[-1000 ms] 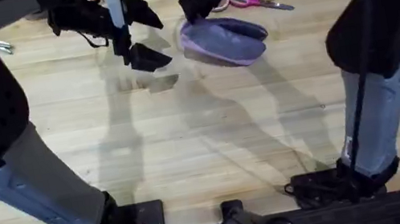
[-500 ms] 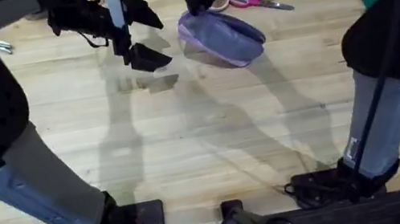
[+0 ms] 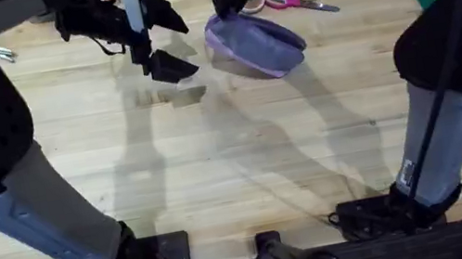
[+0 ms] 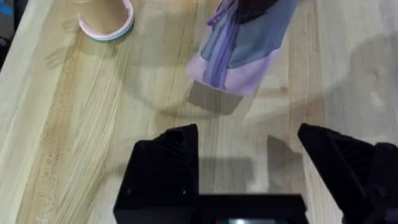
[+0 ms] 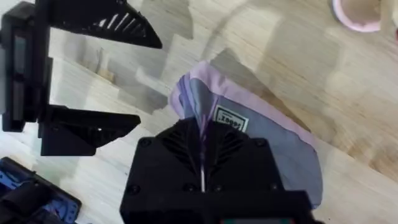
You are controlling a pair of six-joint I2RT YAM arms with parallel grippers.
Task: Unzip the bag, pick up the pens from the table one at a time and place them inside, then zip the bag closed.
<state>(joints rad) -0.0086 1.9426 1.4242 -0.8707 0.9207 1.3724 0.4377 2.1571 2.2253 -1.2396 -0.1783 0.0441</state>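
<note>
The right gripper (image 5: pixel 203 155) is pinching the bag (image 3: pixel 254 44) at its zipper, far on the tabletop (image 3: pixel 236 157), and should be pulling straight along the seam while the wide-open, empty left gripper (image 4: pixel 249 162) is hovering near the fabric.

Overhead camera: high above arm bases, looking down and forward over the light wooden butcher-block desk (image 3: pixel 219 169). Both wrist cameras: close, facing down; all share the soft lavender fabric pouch (image 3: pixel 256 45) (image 4: pixel 239 53) (image 5: pixel 273 143).

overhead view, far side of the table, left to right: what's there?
Left tool, open → right tool, shut on the lavender pouch → pink-handled scissors.
</note>
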